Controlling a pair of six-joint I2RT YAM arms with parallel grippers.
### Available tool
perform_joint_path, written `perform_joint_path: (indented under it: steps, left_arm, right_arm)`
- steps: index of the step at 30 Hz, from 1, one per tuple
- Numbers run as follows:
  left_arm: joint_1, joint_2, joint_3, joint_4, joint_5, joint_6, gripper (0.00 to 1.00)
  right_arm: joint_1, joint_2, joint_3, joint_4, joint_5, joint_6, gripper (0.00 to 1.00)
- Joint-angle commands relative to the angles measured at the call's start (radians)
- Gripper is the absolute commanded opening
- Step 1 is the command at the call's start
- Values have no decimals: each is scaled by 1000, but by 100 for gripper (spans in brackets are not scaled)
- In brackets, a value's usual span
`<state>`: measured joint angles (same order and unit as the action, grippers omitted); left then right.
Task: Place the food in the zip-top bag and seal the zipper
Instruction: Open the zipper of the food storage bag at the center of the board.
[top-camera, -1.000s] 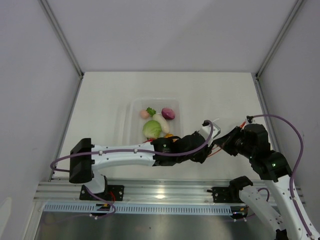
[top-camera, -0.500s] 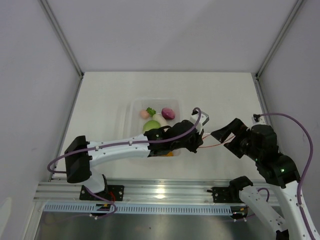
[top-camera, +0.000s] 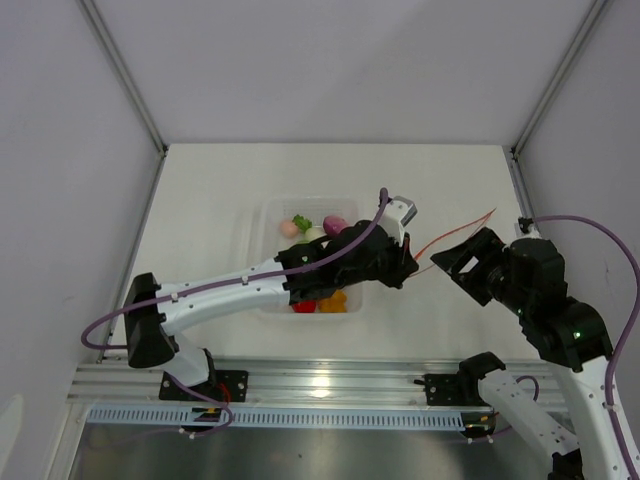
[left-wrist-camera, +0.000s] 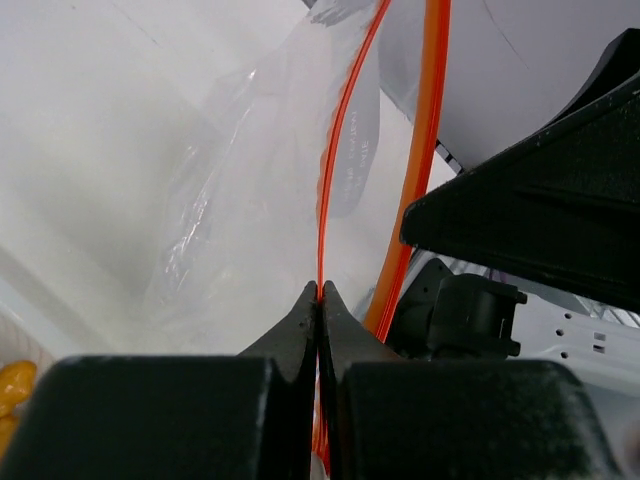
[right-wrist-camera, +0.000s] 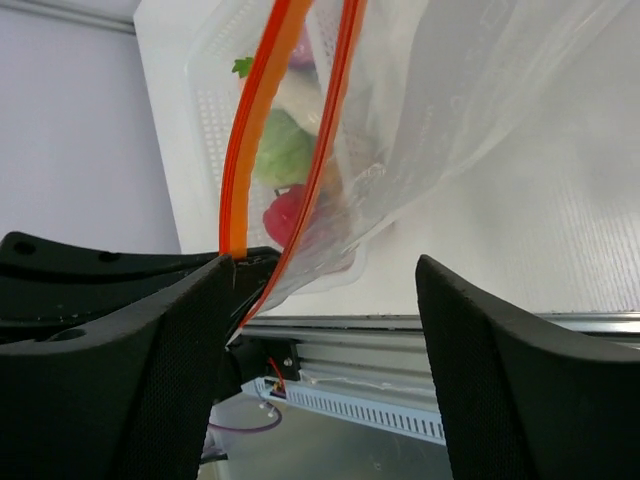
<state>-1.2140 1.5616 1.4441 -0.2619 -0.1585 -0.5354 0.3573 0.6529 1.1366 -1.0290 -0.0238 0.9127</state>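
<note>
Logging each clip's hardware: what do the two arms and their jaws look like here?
Both the left arm and the right arm have white tubular links joined by bulky black joint housings. A purple cable loops loosely along each. The right arm shows a small green light. The jaws are matt black, broad wedge-shaped blocks with a finely textured surface.

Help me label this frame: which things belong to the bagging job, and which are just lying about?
Job: bag, zipper, pepper, cabbage, radish, onion, pink piece, orange piece.
Lying about: tray.
</note>
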Motion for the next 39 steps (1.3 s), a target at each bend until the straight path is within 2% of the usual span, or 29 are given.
perform_joint_path:
  steps: [1,8,14,17,18,20,21,23,24,28,30,33,39]
  left_arm:
    - [5,-5,15,-7,-10,-31,1]
    - [2,-20,-21,10,-9,-38,1]
    - [2,-41,-33,26,-15,-38,1]
    - [2,-46,-27,21,-27,-41,1]
    - [4,-48,-25,21,-30,-50,0]
    - [4,-48,-11,20,-41,-61,0]
    - [4,-48,-8,18,-42,-69,1]
    - [5,-43,10,13,-49,-71,1]
    - [5,-43,10,12,-53,-81,1]
    - [31,-60,-23,18,-49,-130,1]
    - [65,-69,-68,38,-12,-173,1]
    - [103,-83,-151,87,46,-216,0]
    - [110,-41,-166,162,172,-207,1]
  right_arm:
    - [5,20,32,-14,79,3,74]
    - [5,71,34,27,76,23,71]
    - [5,87,-20,44,79,26,58]
    - [5,70,-61,49,65,31,40]
    - [5,67,-70,47,67,31,36]
    - [3,51,-95,40,70,29,36]
    - [5,47,-104,40,71,28,25]
    - [5,44,-117,26,94,12,11]
    - [5,48,-110,14,107,0,0]
    - [3,115,21,-130,205,-107,0]
    - [5,186,153,-196,275,-144,0]
    - [3,264,288,-278,286,-233,0]
    - [5,470,432,-338,268,-371,0]
